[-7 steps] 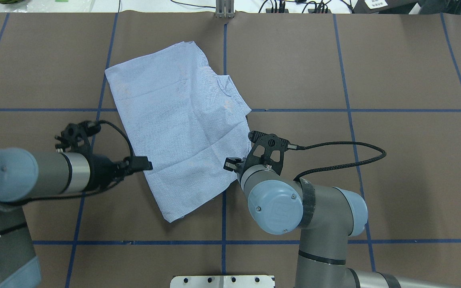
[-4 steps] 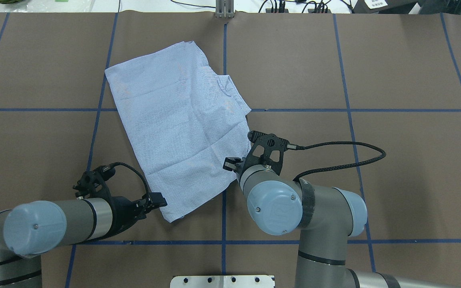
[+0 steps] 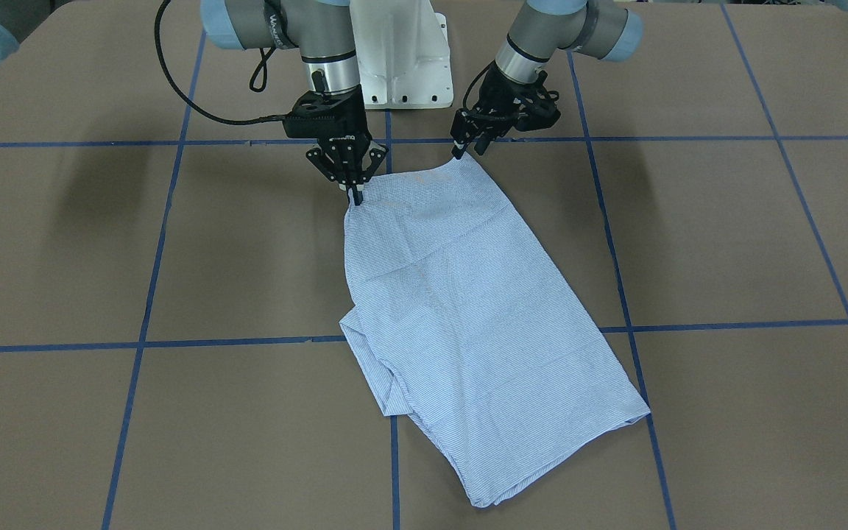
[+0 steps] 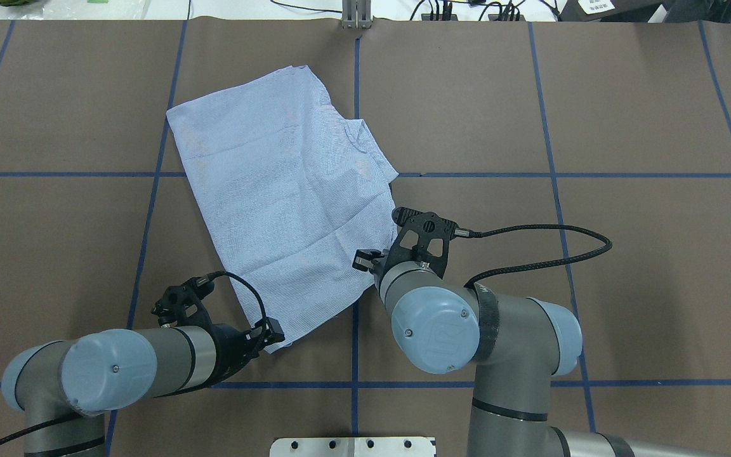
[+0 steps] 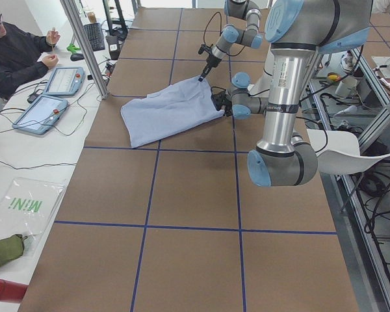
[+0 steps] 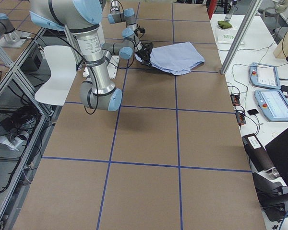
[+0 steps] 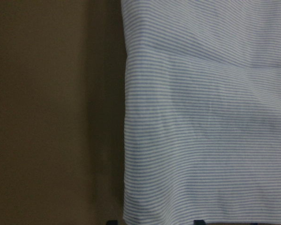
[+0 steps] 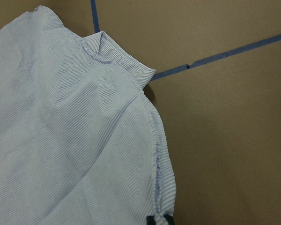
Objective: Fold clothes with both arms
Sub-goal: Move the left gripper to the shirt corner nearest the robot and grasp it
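The light blue striped shirt (image 4: 283, 203) lies folded flat on the brown table, its collar side (image 4: 356, 136) towards the right. It also shows in the front view (image 3: 468, 316). My left gripper (image 4: 273, 336) is open at the shirt's near corner, low over it. In the left wrist view its fingertips (image 7: 199, 221) stand apart, over the cloth edge (image 7: 126, 140). My right gripper (image 4: 365, 260) is shut on the shirt's near right corner. It also shows in the front view (image 3: 355, 195) and in the right wrist view (image 8: 159, 221).
The white pedestal base (image 3: 402, 66) stands just behind both grippers. The right wrist's black cable (image 4: 549, 241) loops over the table to the right. Blue tape lines (image 4: 594, 174) cross the table. An operator (image 5: 13, 52) and tablets (image 5: 52, 97) are at a side table.
My left arm has swung towards the robot along the shirt's left edge, from its middle to the near corner. The right arm and the shirt have not moved.
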### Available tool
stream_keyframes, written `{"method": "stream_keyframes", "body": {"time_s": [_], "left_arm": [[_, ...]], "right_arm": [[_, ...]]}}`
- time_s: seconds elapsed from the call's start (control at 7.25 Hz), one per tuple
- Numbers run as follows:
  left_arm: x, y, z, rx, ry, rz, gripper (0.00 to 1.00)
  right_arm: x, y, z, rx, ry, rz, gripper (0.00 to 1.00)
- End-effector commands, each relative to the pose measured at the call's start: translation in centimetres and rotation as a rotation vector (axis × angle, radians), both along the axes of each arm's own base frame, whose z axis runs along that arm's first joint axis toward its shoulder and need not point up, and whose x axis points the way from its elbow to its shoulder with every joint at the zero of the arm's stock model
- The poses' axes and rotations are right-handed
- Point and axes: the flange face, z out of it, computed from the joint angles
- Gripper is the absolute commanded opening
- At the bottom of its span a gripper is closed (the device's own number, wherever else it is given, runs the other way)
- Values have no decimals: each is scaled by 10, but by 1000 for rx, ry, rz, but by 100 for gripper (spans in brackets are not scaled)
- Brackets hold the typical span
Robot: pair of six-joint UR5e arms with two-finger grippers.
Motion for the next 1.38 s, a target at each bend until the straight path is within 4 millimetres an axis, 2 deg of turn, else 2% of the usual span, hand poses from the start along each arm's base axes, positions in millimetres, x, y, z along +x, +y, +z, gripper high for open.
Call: {"method": "stream_keyframes", "body": {"time_s": [0.0,0.14,0.28,0.41,0.69,0.83,0.97,1.1,1.24], "left_arm": [[5,0,4,3,-18,9,53],[8,1,5,2,-19,12,49],[8,2,4,2,-17,15,30],[9,2,1,4,-12,17,0],[4,3,-9,9,8,15,0],[-3,4,-21,14,33,17,0],[-25,9,-51,29,98,18,0],[-52,17,-84,31,142,35,0],[-78,23,-111,40,187,39,0]], "right_arm": [[0,0,0,1,-1,-1,0],[0,0,0,1,-1,-1,0],[0,0,0,1,-1,0,0],[0,1,-1,2,-2,-1,0],[0,0,3,0,6,-2,0],[9,-2,3,2,0,5,0],[39,10,11,5,-17,-3,0],[73,36,20,10,-33,-32,0],[98,62,16,13,-40,-64,0]]}}
